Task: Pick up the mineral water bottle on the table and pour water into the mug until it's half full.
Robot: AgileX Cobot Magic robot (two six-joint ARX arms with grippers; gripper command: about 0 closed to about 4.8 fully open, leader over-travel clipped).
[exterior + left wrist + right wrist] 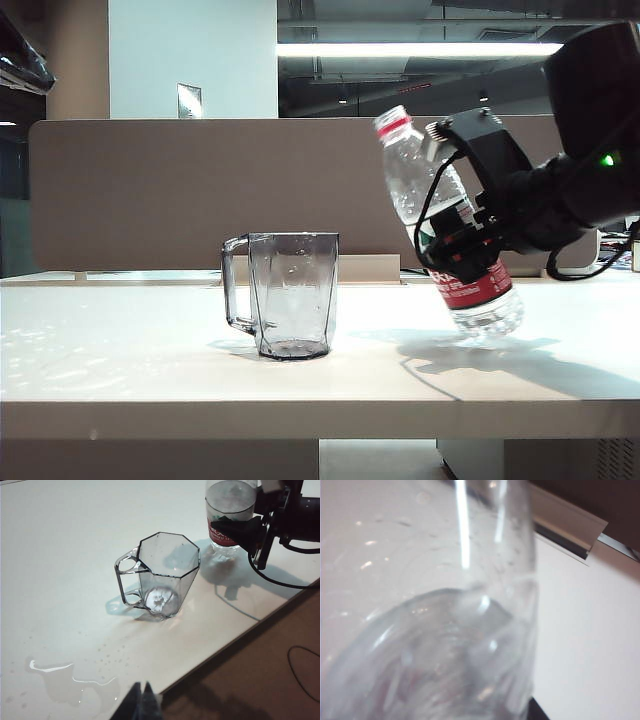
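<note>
Left gripper (141, 700) nearest, fingers pressed together, clear of mug (290, 295); right gripper (462, 240) fingers clamp tilted mineral water bottle (440, 215) beside mug. Risk: stream overshoots rim onto bench (120, 340).

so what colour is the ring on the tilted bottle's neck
Red, on the clear plastic mineral water bottle; clearest in the exterior view.

The mineral water bottle (435, 630) fills the right wrist view as a blur, hiding the right gripper's fingers
</note>
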